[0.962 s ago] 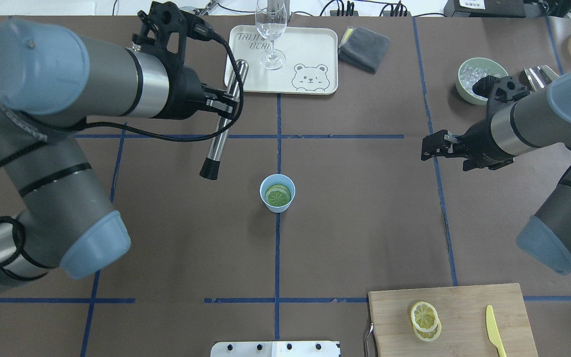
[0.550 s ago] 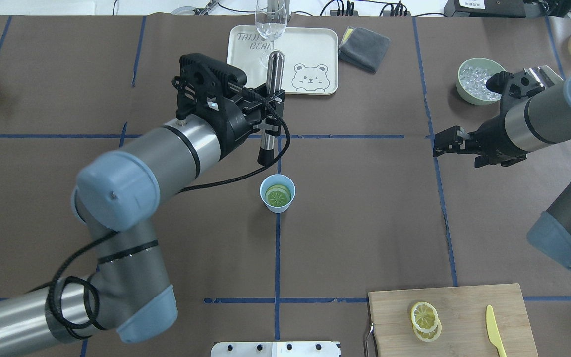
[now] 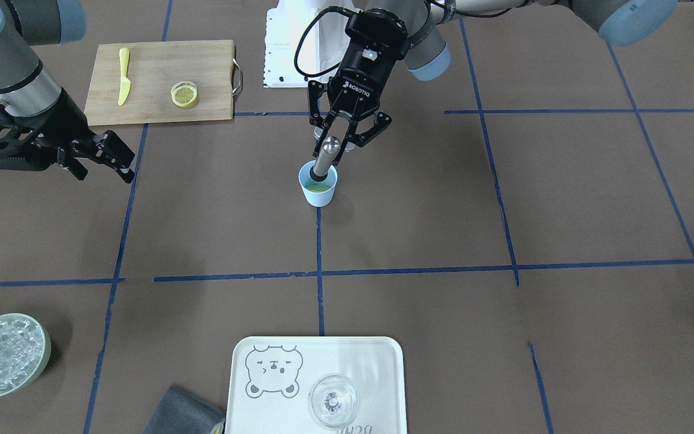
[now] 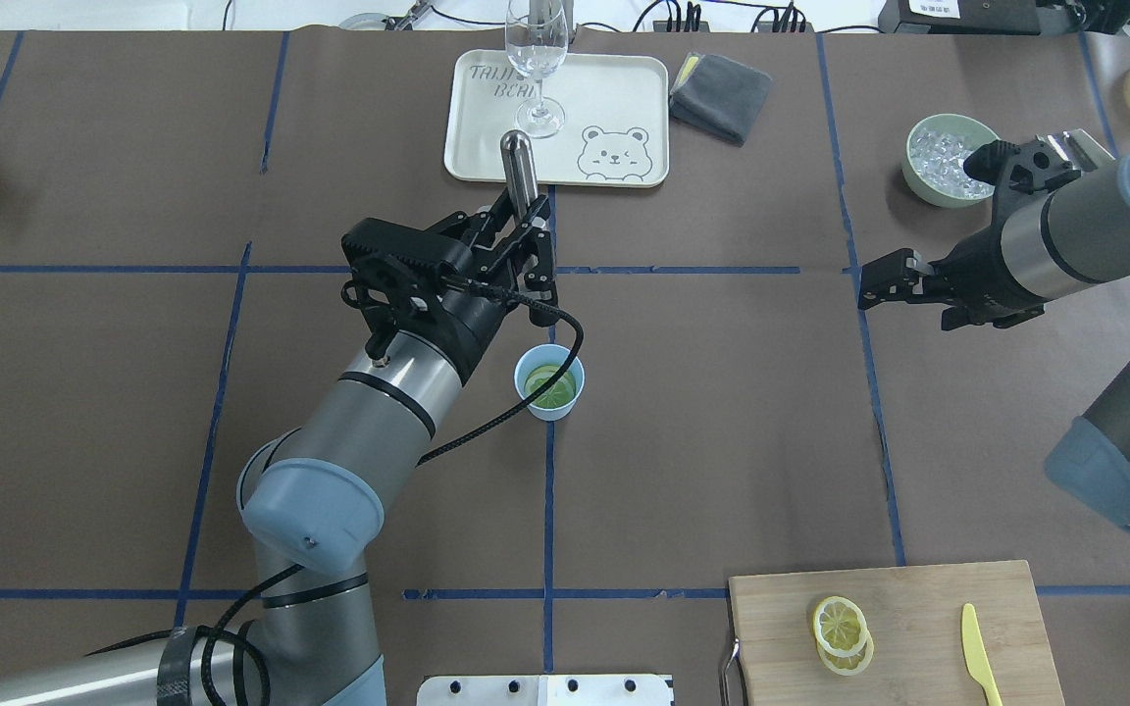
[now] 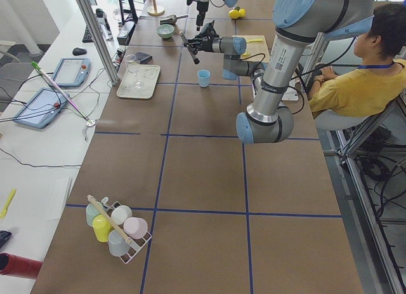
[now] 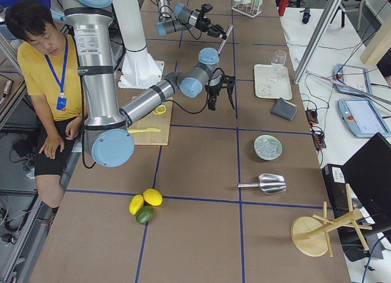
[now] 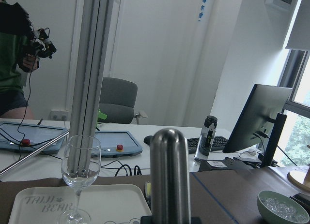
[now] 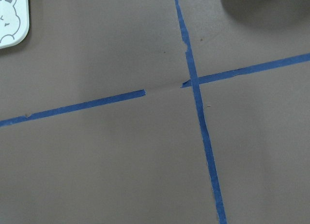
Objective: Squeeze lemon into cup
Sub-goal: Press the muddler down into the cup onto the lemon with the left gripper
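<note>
The light blue cup (image 4: 549, 382) stands at the table's middle, also in the front view (image 3: 318, 191). A greenish citrus slice (image 4: 553, 389) lies inside it. Two stacked yellow lemon slices (image 4: 842, 632) lie on the wooden cutting board (image 4: 928, 598). My left gripper (image 4: 530, 263) is shut on a steel muddler (image 4: 518, 169), held nearly upright just behind the cup. In the front view its black tip (image 3: 318, 175) shows over the cup's mouth. The muddler's round top shows in the left wrist view (image 7: 169, 175). My right gripper (image 4: 877, 282) is open and empty, far right of the cup.
A cream bear tray (image 4: 624, 108) with a wine glass (image 4: 538, 59) and a grey cloth (image 4: 720, 93) sit at the back. A green bowl of ice (image 4: 948, 157) is back right. A yellow plastic knife (image 4: 979, 652) lies on the board.
My left arm swung from the back left to the cup, turned the muddler upright and brought its black tip above and just behind the cup. My right gripper moved slightly right, then stayed still.
</note>
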`<control>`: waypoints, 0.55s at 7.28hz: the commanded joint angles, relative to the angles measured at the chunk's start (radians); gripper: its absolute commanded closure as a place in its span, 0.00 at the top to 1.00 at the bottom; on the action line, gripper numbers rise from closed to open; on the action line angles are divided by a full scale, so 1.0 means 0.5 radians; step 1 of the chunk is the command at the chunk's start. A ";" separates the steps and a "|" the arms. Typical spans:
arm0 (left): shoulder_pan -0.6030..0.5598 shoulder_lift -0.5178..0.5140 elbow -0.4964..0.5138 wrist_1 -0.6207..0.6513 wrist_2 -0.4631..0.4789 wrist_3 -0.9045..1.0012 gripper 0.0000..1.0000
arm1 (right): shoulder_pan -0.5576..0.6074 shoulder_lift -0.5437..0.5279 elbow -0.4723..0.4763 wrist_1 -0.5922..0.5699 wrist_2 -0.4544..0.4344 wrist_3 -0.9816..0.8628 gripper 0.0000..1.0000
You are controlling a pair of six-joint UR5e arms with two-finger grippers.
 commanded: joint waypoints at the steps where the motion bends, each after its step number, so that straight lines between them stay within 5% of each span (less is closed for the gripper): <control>1: 0.077 -0.014 0.082 -0.014 0.102 0.024 0.00 | -0.001 -0.003 0.013 0.001 -0.002 0.003 1.00; 4: 0.145 -0.026 0.165 -0.045 0.106 0.024 0.00 | -0.001 -0.003 0.034 -0.002 0.001 0.006 1.00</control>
